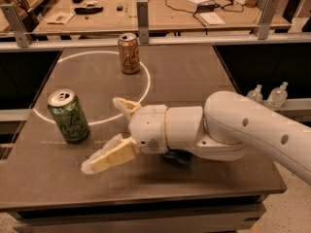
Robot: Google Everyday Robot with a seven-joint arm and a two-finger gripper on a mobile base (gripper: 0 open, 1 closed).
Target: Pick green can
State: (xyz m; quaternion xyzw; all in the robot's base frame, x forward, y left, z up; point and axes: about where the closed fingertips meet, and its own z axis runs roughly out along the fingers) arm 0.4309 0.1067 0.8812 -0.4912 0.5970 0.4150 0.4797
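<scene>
Green can (69, 116) upright at left of frame, on the dark table (194, 76), well apart from the orange can (129, 53) at upper centre. Approach step, apparently: not yet grasped. Gripper (103, 135) low at centre, just right of the can, fingers (114, 155) spread wide, holding and touching nothing. Next, likely: slide further left to straddle the can body, then close.

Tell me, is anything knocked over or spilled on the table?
Nothing stands out. The green can and the orange can both stand upright, with no spill. The pincer hangs open beside the green can, not touching it.
</scene>
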